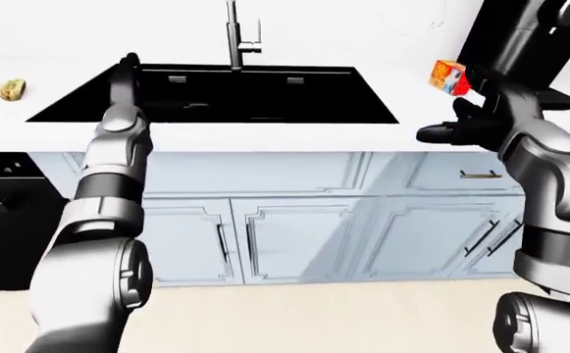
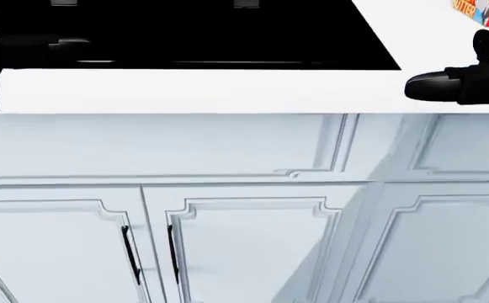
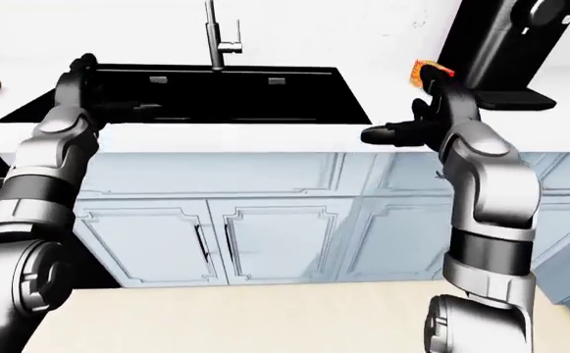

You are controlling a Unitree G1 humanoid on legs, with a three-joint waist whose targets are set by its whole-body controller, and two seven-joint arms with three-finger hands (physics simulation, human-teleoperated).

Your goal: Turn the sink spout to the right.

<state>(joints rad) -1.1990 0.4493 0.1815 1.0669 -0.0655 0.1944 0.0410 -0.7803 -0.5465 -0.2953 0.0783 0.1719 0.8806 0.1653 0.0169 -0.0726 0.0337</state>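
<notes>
1. Left-eye view: the sink spout (image 1: 233,33) is standing upright at the far edge of the black sink (image 1: 216,95), well apart from both hands. The left hand (image 1: 126,73) is hovering over the sink's left edge; I cannot tell its finger state. The right hand (image 1: 471,121) is reaching over the counter's (image 1: 294,136) near edge, fingers spread, beside an orange carton (image 1: 448,76).
2. Head view: white cabinet doors (image 2: 244,246) are filling the lower part.
3. Right-eye view: a dark appliance (image 3: 506,48) is standing at the counter's right.

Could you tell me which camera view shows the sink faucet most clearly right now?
The left-eye view shows the faucet best: its upright stem and side handle stand above the black sink, nearly centred. The right-eye view shows much the same. The head view looks lower, at the cabinet doors, and shows no faucet.
</notes>
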